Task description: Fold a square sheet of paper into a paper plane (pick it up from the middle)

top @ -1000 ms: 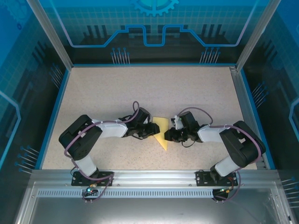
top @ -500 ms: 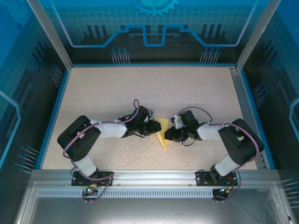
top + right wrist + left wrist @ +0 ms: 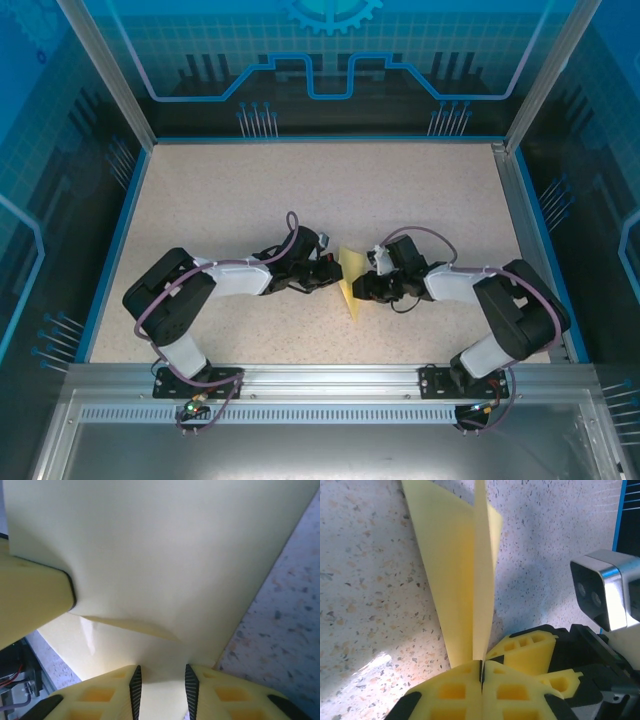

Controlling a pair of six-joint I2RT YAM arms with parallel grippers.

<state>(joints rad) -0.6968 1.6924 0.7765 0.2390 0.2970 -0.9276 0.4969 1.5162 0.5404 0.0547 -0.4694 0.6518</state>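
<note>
The square sheet of paper (image 3: 350, 281) is pale yellow, folded, and stands up narrow between the two grippers at the table's middle. My left gripper (image 3: 334, 272) is shut on its left edge. In the left wrist view the pads (image 3: 465, 680) meet on the paper's (image 3: 452, 555) raised layers at the left gripper (image 3: 481, 664). My right gripper (image 3: 363, 286) sits against the paper's right side. In the right wrist view the right gripper (image 3: 161, 674) has its jaws apart, with the paper (image 3: 165, 555) spread across the gap and not pinched. A left finger (image 3: 30, 597) presses the sheet at the left.
The speckled table (image 3: 300, 190) has a blue rim (image 3: 118, 245) on its left and back and a metal rail (image 3: 320, 372) at the near edge. The right gripper's fingers (image 3: 530, 647) and wrist camera (image 3: 607, 595) crowd the paper's right side.
My left gripper has closed on the paper's edge. The sheet has gone from a flat wide shape to a narrow upright one. The right jaws have parted slightly.
</note>
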